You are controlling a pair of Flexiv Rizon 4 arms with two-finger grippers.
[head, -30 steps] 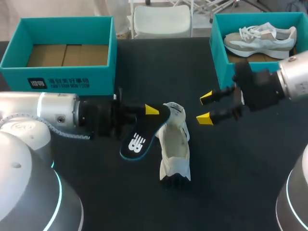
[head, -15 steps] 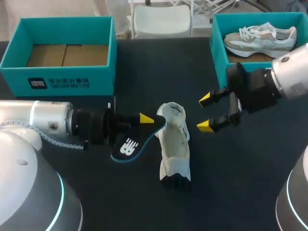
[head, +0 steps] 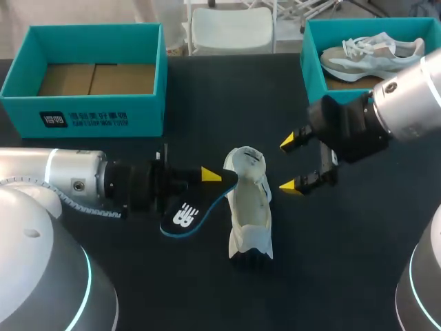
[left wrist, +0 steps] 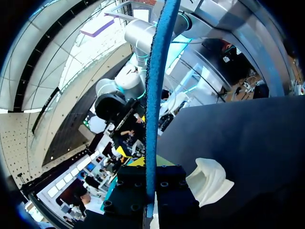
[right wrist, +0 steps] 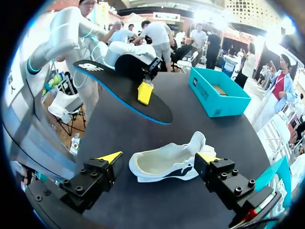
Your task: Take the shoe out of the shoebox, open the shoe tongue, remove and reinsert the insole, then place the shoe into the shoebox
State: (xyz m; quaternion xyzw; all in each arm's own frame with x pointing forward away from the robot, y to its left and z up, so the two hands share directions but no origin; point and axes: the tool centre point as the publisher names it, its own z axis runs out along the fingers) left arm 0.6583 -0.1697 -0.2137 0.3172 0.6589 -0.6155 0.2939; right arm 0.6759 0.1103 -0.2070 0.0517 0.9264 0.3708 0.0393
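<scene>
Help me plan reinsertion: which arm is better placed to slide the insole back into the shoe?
Left arm: its jaws are shut on the insole, whose tip sits by the white shoe. The right arm has its jaws open beside the shoe, better for steadying it.

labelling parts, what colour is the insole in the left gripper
The insole is black with a blue rim; head view.
</scene>
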